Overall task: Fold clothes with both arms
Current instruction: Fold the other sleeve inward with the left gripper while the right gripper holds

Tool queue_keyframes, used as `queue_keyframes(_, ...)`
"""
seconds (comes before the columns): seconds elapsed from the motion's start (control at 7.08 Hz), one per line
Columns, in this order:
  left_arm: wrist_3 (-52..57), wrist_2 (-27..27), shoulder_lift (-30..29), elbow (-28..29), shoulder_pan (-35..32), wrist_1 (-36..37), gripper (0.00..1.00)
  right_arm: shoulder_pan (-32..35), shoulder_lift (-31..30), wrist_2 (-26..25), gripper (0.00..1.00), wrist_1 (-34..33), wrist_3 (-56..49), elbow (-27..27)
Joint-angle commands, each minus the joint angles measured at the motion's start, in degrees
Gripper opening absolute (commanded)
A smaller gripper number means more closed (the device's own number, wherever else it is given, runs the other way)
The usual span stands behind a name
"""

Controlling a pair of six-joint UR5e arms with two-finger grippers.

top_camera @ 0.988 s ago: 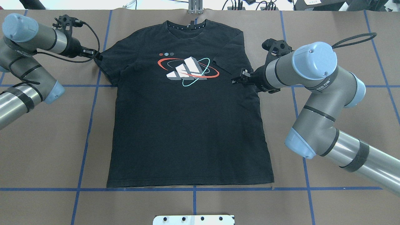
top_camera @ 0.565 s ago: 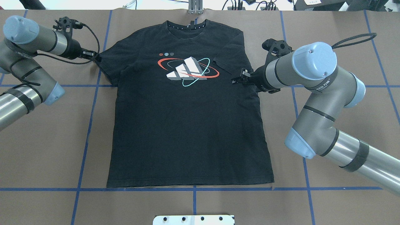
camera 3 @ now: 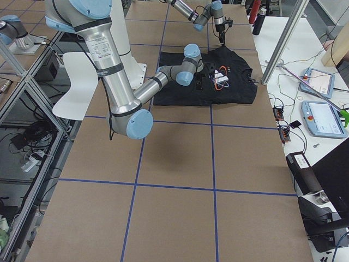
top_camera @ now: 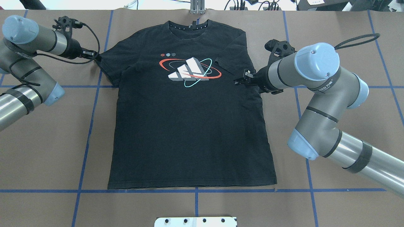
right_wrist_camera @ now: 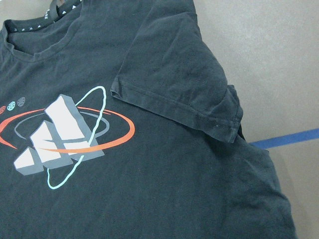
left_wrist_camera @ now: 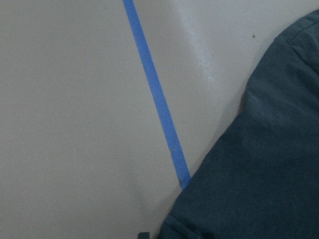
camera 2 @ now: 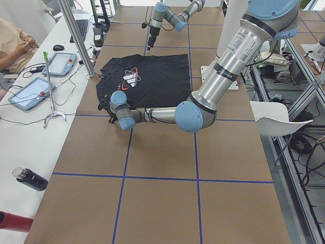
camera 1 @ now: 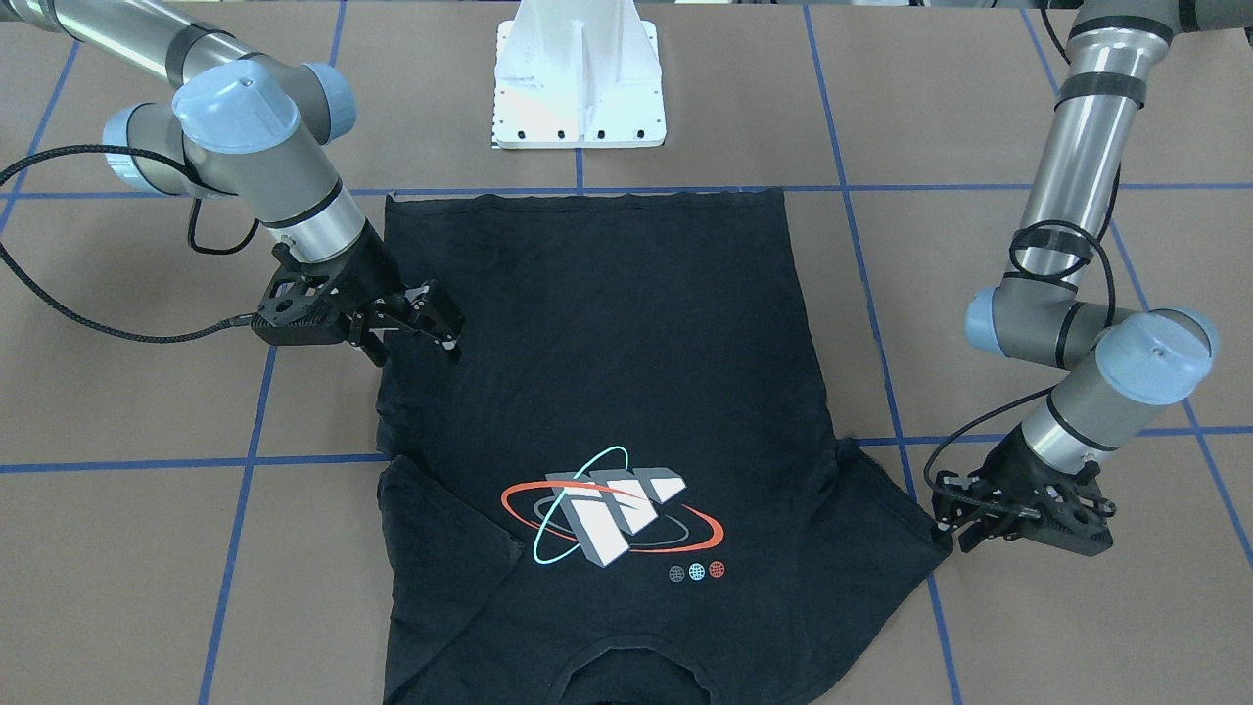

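Lying flat and print-up on the brown table [top_camera: 47,151], the single black T-shirt [top_camera: 189,132] has its long axis running from collar to hem. The collar points away from the robot and the hem lies nearest the white pedestal [camera 1: 580,88]. The front-facing view cuts the collar off at its lower edge. Of the two sleeves, one [top_camera: 109,66] spreads outward on the robot's left and the other [right_wrist_camera: 179,89] is folded inward onto the chest, just beside the print.

Two arms reach in, one from each side. The left gripper [top_camera: 96,56] sits low at the tip of the spread sleeve, touching or nearly touching its hem. Its fingers blur into the dark cloth, and its wrist view shows only sleeve edge, table and one strip of blue tape [left_wrist_camera: 157,99], so I cannot tell whether it grips. The right gripper [camera 1: 445,323] hangs over the shirt's side edge below the folded sleeve, fingers spread apart and holding nothing. Its own wrist view shows none of them.
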Motion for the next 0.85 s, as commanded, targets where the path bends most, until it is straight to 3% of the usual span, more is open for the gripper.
queue_keyframes(0.0,-0.1,0.9,-0.7,0.9,0.0,0.0,0.38,0.0,-0.1,0.0,0.99,0.0,0.0,-0.1)
queue_keyframes(0.28,-0.1,0.9,-0.8,0.9,0.1,0.0,0.07,0.0,-0.2,0.0,0.99,0.0,0.0,-0.1)
queue_keyframes(0.42,-0.1,0.9,-0.8,0.9,0.0,0.0,0.0,-0.1,-0.1,0.0,0.99,0.0,0.0,-0.7)
queue_keyframes(0.71,-3.5,0.1,-0.4,-4.1,-0.5,-0.1,0.0,-0.1,-0.1,0.1,0.99,0.1,0.0,-0.6)
